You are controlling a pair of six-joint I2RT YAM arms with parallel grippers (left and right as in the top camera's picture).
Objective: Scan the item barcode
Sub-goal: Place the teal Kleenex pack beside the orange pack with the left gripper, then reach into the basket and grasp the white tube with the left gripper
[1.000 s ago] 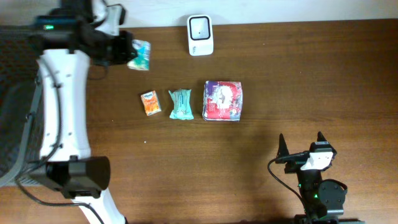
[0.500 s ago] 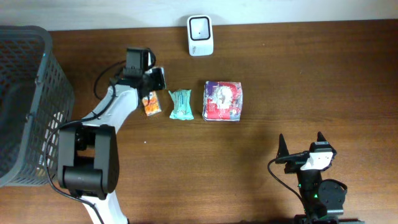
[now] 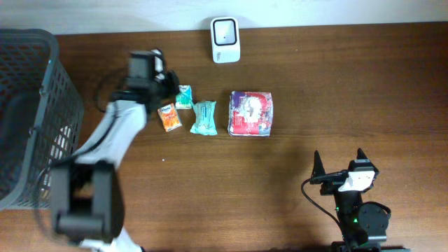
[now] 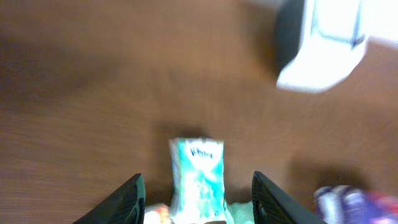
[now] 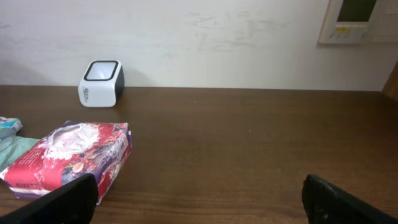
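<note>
A small teal packet (image 3: 184,96) lies on the table between the orange packet (image 3: 169,117) and the bigger teal packet (image 3: 204,117). My left gripper (image 3: 173,85) is just left of it and open. In the left wrist view the small teal packet (image 4: 197,180) sits between my fingers with a gap on each side, and my left gripper (image 4: 196,177) touches nothing. The white scanner (image 3: 225,30) stands at the back edge, and the left wrist view shows the scanner (image 4: 329,43) blurred at the upper right. My right gripper (image 3: 339,158) rests open near the front, and the right wrist view shows the right gripper (image 5: 198,186) with nothing in it.
A red and purple packet (image 3: 250,112) lies right of the teal ones, and the right wrist view has the red and purple packet (image 5: 68,152) at its left. A dark mesh basket (image 3: 28,119) stands at the table's left end.
My left arm came down by the row of packets with the small teal packet, and its jaws have come apart, leaving the packet on the table. The right arm stayed still.
</note>
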